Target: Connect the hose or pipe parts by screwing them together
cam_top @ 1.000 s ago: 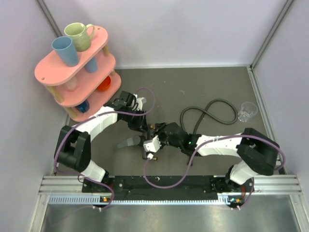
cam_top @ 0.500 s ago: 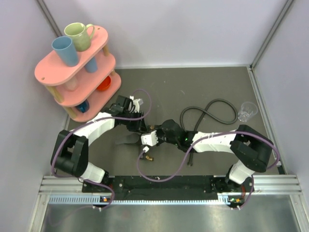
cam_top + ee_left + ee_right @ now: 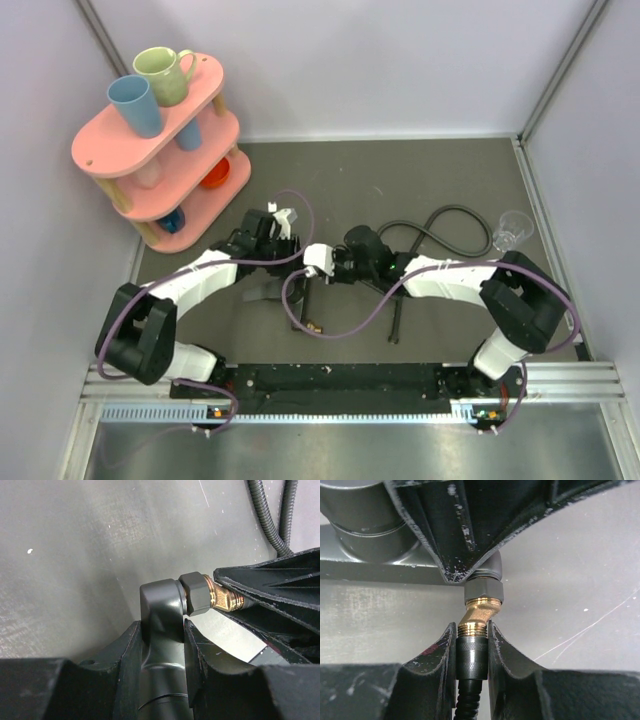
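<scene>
My left gripper (image 3: 162, 626) is shut on the dark grey body of the forked fitting (image 3: 161, 597). One of the fitting's angled brass ends (image 3: 223, 596) points at the right gripper's fingers (image 3: 280, 587). My right gripper (image 3: 471, 628) is shut on the hose's black knurled end nut (image 3: 472, 656), which sits on that brass end's thread (image 3: 479, 611). From above, the two grippers meet at mid table, left gripper (image 3: 288, 258) against right gripper (image 3: 318, 262). The fitting's other leg hangs down to a brass tip (image 3: 313, 325). The hose (image 3: 440, 228) loops away to the right.
A pink three-tier shelf (image 3: 100, 150) with cups stands at the back left. A clear plastic cup (image 3: 513, 228) sits by the right wall next to the hose loop. A strand of hose (image 3: 397, 310) lies under the right arm. Purple cables hang from both arms.
Both grippers have stayed over about the same place on the table, and so has the fitting. The right wrist has turned.
</scene>
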`<action>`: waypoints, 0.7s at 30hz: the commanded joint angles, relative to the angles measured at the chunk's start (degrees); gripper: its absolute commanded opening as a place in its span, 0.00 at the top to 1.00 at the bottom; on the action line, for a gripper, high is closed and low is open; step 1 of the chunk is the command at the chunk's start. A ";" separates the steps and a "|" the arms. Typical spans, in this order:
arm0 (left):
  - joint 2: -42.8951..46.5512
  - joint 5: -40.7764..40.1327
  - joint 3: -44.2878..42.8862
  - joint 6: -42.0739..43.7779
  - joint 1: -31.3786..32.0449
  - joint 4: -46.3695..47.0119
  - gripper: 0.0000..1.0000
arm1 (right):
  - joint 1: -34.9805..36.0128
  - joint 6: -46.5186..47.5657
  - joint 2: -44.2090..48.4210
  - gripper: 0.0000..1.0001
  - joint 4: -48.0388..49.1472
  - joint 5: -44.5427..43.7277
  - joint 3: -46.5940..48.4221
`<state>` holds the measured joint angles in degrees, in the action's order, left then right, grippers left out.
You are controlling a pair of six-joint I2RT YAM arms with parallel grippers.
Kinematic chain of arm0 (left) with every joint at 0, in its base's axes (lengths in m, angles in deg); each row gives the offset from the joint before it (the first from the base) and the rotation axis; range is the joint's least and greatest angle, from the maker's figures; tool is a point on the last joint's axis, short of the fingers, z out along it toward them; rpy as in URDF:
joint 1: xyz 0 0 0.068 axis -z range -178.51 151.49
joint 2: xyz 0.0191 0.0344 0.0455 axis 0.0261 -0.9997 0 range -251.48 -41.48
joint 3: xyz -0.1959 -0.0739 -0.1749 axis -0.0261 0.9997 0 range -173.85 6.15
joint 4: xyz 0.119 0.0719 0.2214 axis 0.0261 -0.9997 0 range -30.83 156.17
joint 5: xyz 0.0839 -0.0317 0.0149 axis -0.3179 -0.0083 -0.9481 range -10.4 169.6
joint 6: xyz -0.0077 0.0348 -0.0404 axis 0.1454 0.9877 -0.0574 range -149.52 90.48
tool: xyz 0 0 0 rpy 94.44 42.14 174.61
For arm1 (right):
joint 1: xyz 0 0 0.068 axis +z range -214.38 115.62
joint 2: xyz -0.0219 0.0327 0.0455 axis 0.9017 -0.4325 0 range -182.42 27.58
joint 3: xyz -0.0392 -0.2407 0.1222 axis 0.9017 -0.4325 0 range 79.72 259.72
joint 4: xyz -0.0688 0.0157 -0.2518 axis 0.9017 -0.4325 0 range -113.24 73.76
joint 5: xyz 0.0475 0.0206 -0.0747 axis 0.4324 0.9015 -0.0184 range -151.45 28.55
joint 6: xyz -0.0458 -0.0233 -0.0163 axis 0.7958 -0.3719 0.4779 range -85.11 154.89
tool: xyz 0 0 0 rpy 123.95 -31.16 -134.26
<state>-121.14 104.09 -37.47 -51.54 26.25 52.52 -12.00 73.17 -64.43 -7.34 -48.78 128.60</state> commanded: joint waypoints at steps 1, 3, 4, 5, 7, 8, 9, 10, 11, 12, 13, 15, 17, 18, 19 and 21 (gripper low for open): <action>4.24 4.96 1.07 -0.92 4.60 15.73 1.00 | -1.40 -11.38 -0.80 1.00 5.60 12.63 5.16; 4.86 4.17 2.30 -1.18 4.87 17.42 1.00 | -2.80 -14.79 -1.59 1.00 4.46 14.48 6.13; 5.47 3.99 2.74 -1.18 4.87 18.30 1.00 | -3.24 -15.77 -2.73 1.00 2.02 15.88 7.70; 5.83 3.72 3.18 -0.92 4.95 20.05 1.00 | -3.77 -16.65 -3.35 1.00 0.77 18.86 8.41; 7.14 2.50 4.68 -0.39 4.95 21.46 1.00 | -4.83 -19.82 -4.75 1.00 -3.08 20.46 10.52; 7.41 1.97 5.11 0.22 5.04 22.43 1.00 | -5.27 -20.96 -5.46 1.00 -4.15 21.51 11.40; 7.85 1.36 5.73 0.48 5.13 22.79 1.00 | -6.66 -24.45 -6.16 1.00 -5.29 22.57 12.19; 8.46 0.22 6.08 0.66 5.30 23.23 1.00 | -7.37 -26.40 -7.65 1.00 -7.04 24.75 14.03; 8.81 -0.14 7.22 0.75 5.39 25.06 1.00 | -7.90 -29.29 -8.27 1.00 -8.02 25.73 14.92; 9.08 -0.67 7.75 0.75 5.48 25.68 1.00 | -8.78 -30.88 -8.62 1.00 -8.20 26.96 15.45; 9.52 -1.80 8.02 0.75 5.66 26.21 1.00 | -9.22 -32.55 -8.98 1.00 -7.94 30.45 15.37; 10.31 -3.39 9.86 0.66 5.75 28.66 1.00 | -10.10 -37.83 -9.85 1.00 -5.31 33.90 15.02; 11.63 -4.97 11.53 0.40 5.92 30.25 1.00 | -10.98 -44.92 -11.52 1.00 -2.94 38.12 14.75; 11.80 -5.33 11.80 0.40 5.92 30.96 1.00 | -11.07 -46.35 -12.14 1.00 -3.02 39.00 15.10; 11.81 -5.50 11.80 0.40 6.01 30.96 1.00 | -11.33 -47.41 -12.75 1.00 -2.93 40.93 15.71; 11.72 -5.59 11.54 0.40 5.92 30.79 1.00 | -11.60 -50.84 -13.81 1.00 -0.32 42.17 15.72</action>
<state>-110.84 93.12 -25.71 -52.35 29.52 68.37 -24.54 35.69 -75.42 -14.62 -19.69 141.22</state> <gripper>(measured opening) 0.383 0.221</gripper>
